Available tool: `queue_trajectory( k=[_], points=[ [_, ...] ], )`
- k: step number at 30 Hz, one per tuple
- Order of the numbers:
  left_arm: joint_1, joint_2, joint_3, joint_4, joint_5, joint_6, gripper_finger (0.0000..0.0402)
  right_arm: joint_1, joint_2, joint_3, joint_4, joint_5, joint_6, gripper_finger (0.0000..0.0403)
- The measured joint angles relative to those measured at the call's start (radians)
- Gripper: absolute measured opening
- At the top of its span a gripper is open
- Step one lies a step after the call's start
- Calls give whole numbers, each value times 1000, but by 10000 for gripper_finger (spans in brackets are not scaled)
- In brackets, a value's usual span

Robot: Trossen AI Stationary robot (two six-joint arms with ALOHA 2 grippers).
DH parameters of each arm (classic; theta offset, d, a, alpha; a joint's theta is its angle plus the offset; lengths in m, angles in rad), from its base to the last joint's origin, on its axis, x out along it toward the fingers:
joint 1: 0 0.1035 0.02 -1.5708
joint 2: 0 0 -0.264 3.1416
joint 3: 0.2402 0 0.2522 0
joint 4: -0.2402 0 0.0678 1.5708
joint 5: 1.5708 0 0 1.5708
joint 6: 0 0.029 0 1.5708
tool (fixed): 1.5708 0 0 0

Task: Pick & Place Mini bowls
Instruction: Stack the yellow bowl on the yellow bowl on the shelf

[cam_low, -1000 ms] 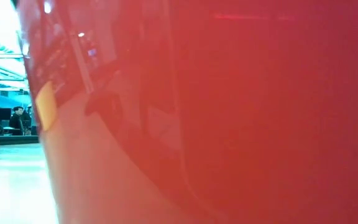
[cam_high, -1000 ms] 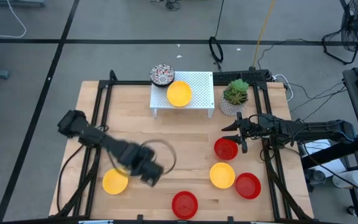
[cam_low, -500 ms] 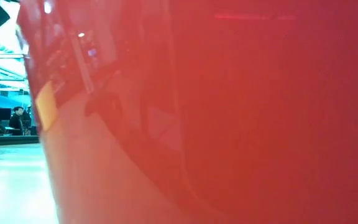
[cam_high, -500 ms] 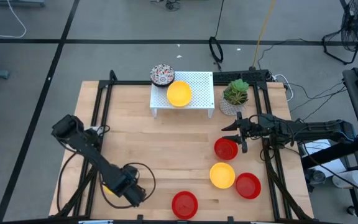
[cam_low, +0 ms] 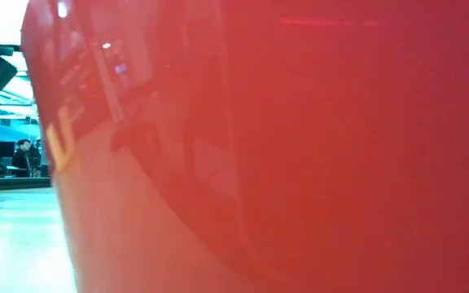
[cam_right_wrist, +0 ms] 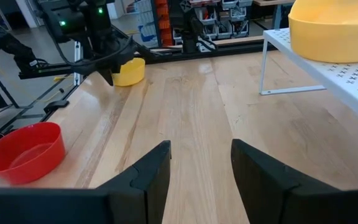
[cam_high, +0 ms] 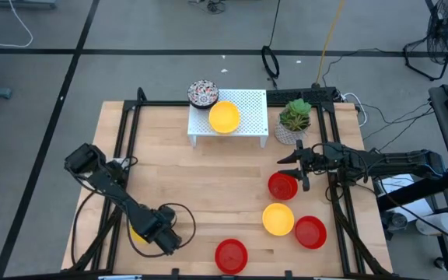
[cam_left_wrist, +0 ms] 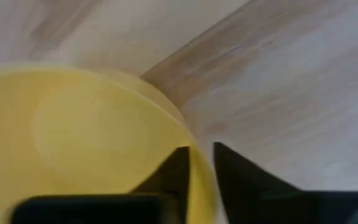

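A yellow mini bowl [cam_high: 138,232] sits on the wood table near its front left, and my left gripper [cam_high: 160,236] is down on its right rim, shut on it. The right wrist view shows this bowl [cam_right_wrist: 129,71] resting on the table under the left arm. My right gripper [cam_right_wrist: 201,168] hovers open at the table's right [cam_high: 285,162], holding nothing, just behind a red mini bowl stack [cam_high: 282,186]. Another yellow mini bowl [cam_high: 224,117] rests on a white rack [cam_high: 247,105], with a patterned mini bowl [cam_high: 203,92] at its far left corner. My left gripper has the yellow bowl's rim [cam_left_wrist: 201,177] between its two fingers, one finger [cam_left_wrist: 169,171] inside the bowl and the other [cam_left_wrist: 244,180] outside. The fingers come from above, pointing down. The bowl's base stays on the table.
Near the front edge lie a red bowl [cam_high: 231,255], a yellow bowl [cam_high: 278,219] and a red bowl [cam_high: 310,232]. A potted plant [cam_high: 294,118] stands right of the rack. A red bowl's wall [cam_low: 300,146] fills the low view. Bare wood lies mid-table.
My left gripper has come down on the yellow bowl's rim, then stayed there. The bowl has stayed in place.
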Motion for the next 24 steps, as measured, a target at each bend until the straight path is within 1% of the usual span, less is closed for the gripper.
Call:
queue_trajectory(
  k=[2,3,8,12,16,21,24],
  points=[
    [7,0,1,14,-10,58,23,0,0,0,0,0,0,155],
    [12,-1,2,12,-9,72,14,0,0,0,0,0,0,155],
    [43,-1,14,8,-50,167,17,0,0,0,0,0,-1,155],
    [84,-1,53,6,-122,271,6,0,0,0,5,-2,-7,155],
    [134,-1,132,9,-257,425,13,0,0,0,6,-3,-7,155],
    [209,-1,271,10,-438,696,6,0,0,0,8,-3,-12,155],
    [262,-1,361,7,-552,844,9,0,0,0,8,-2,-25,155]
  ],
)
